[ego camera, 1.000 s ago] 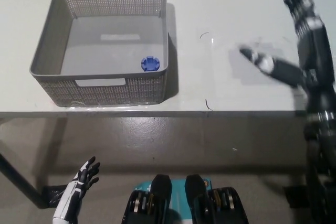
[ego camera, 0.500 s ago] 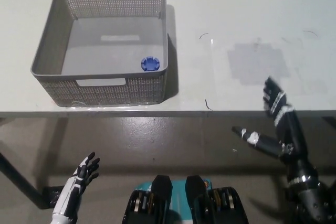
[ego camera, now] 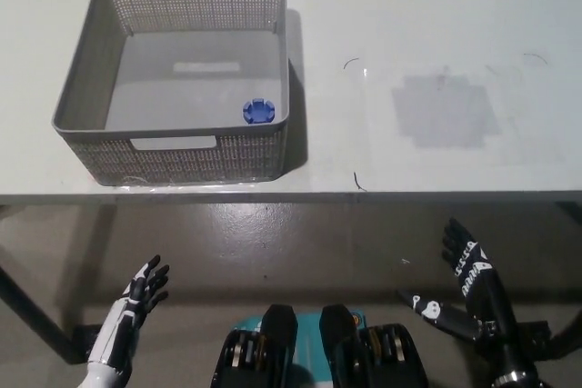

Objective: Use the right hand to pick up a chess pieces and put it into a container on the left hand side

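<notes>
Blue, round and notched along its top edge, the small plastic chess piece [ego camera: 260, 112] lies on the floor of the grey perforated plastic basket [ego camera: 87, 74], close against the near wall at its right corner; it sits alone there, which fits the task's aim of getting a piece into the container on the robot's left side, so by my reading that placement is done. That basket stands on the pale white counter [ego camera: 427, 34], near the front edge and well left of a faint grey rectangular patch [ego camera: 445, 111] on the surface, where no piece is visible now. Both arms hang below the counter's front edge, over the dull concrete floor [ego camera: 273, 233], clear of the basket and of everything on top. At the lower right, the black right robot hand [ego camera: 459, 283] is empty, its fingers spread wide and apart, the thumb jutting toward the middle of the view, touching nothing. Resting at the lower left, the white left robot hand [ego camera: 136, 302] has dark fingers likewise fanned apart and holds nothing. I judge this a parked pose, with no other piece in sight to pick up
</notes>
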Robot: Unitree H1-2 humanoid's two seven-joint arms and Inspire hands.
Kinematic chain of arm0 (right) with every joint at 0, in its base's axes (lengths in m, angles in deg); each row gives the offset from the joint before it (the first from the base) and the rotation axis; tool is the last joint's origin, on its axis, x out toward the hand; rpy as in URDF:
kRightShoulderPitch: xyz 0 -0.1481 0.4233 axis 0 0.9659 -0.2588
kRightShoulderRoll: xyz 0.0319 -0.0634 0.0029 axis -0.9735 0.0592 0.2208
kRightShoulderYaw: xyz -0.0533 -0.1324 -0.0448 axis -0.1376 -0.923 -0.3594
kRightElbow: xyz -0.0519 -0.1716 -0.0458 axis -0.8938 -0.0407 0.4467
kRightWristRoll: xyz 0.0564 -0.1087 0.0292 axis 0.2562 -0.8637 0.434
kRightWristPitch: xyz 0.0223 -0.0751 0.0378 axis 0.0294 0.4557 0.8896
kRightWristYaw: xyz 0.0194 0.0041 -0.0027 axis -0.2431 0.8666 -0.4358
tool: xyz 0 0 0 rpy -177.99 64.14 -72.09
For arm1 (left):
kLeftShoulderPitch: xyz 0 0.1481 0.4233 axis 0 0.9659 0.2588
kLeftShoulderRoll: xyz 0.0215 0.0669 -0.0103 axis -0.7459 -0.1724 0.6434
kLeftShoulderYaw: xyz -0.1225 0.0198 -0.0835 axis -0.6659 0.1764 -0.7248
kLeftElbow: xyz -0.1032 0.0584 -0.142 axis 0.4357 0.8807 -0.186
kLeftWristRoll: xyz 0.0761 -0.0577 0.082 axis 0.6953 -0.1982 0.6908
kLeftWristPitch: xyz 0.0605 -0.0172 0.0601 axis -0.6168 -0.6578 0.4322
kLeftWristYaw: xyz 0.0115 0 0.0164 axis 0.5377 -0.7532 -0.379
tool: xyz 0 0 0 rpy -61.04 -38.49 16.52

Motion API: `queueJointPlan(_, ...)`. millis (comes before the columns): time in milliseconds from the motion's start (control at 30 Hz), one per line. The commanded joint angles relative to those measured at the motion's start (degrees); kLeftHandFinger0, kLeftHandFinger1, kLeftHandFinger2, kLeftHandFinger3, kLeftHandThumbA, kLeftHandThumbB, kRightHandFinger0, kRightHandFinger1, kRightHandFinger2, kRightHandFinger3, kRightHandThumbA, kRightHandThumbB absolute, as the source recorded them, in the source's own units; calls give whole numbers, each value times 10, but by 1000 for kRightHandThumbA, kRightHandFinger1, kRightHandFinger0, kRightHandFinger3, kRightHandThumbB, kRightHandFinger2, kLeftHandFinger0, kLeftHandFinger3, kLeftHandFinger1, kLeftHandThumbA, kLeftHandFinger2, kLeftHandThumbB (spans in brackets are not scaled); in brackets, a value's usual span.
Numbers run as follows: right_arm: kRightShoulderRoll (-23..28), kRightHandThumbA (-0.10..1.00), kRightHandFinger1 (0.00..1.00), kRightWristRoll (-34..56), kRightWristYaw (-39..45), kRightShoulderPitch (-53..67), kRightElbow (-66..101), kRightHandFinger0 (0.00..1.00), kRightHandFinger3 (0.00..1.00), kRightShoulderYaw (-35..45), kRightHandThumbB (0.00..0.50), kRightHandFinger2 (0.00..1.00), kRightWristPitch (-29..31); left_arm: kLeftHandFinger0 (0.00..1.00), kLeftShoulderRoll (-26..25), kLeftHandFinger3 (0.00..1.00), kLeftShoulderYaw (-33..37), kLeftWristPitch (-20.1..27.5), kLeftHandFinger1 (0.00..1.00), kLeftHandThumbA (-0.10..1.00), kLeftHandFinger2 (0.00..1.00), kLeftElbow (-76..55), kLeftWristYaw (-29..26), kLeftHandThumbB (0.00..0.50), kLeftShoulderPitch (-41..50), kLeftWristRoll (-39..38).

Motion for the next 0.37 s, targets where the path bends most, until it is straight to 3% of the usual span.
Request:
queueJointPlan(0,-3,1000,1000,0,10,6,11,1000,1000,-6,68,1000,41,1000,-8,1000,-4,18,1000,1000,1000,-3,9,241,3,-7)
queueJointPlan(233,-19,1000,1000,14,7,41,48,1000,1000,-8,96,1000,14,1000,-11,1000,-7,20,1000,1000,1000,-5,4,263,3,-5)
queueJointPlan(333,-28,1000,1000,18,6,54,55,1000,1000,-7,85,1000,16,1000,-12,1000,-10,18,1000,1000,1000,-4,5,278,-2,-8)
